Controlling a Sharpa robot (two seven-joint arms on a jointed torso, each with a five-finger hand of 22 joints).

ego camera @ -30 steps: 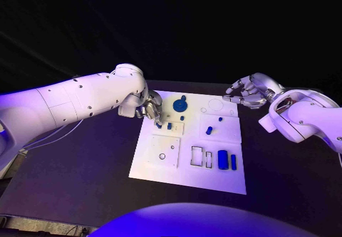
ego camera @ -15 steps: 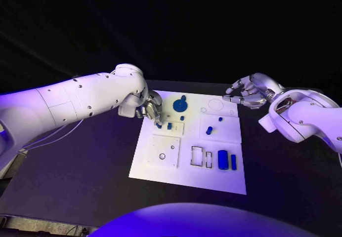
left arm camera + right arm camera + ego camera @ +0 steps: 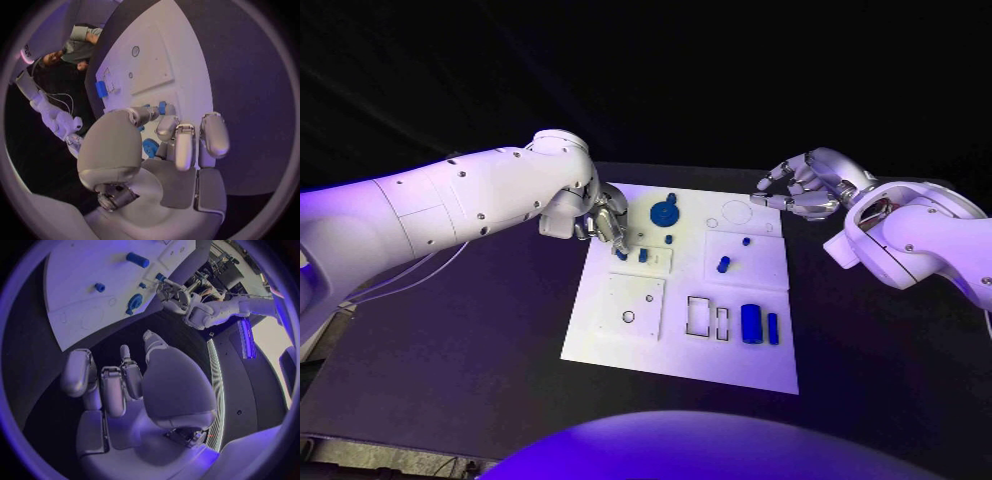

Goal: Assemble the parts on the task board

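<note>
The white task board lies in the middle of the black bench. The left hand hangs over the board's far left corner, its fingers curled downward toward a small blue part at their tips; I cannot tell whether they grip it or only touch it. Just right of that hand a round blue gear-like part sits on the board. Further right are a small blue peg and a tiny blue stud. At the near right, two long blue bars lie side by side next to rectangular slots. The right hand hovers off the board's far right corner, fingers loosely bent and apart, holding nothing.
</note>
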